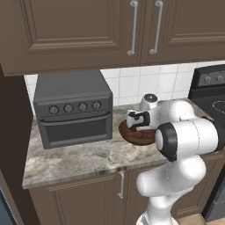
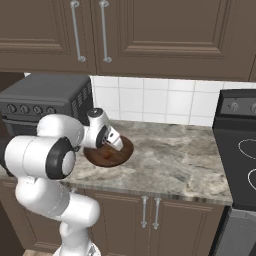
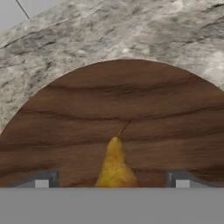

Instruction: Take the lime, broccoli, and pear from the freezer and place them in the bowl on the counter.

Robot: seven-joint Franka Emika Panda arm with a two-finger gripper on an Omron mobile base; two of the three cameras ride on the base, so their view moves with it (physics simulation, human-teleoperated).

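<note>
The dark wooden bowl (image 3: 122,100) sits on the mottled stone counter (image 3: 87,39), under my hand. In it lies a yellow-orange pear (image 3: 114,166) with a thin stem, between my two fingertips (image 3: 41,181) and apart from both. My gripper (image 3: 111,181) is open, its jaws wide either side of the fruit. From the base views the gripper (image 1: 138,119) (image 2: 112,140) hangs low over the bowl (image 1: 132,137) (image 2: 107,159) and hides what is inside. The counter (image 1: 74,158) (image 2: 170,160) spreads around it. The lime, the broccoli and the freezer are out of view.
A dark grey toaster oven (image 1: 72,110) (image 2: 40,100) stands on the counter just left of the bowl. A black stove (image 1: 211,96) (image 2: 240,145) borders the counter on the right. Brown wall cabinets (image 1: 88,30) hang overhead.
</note>
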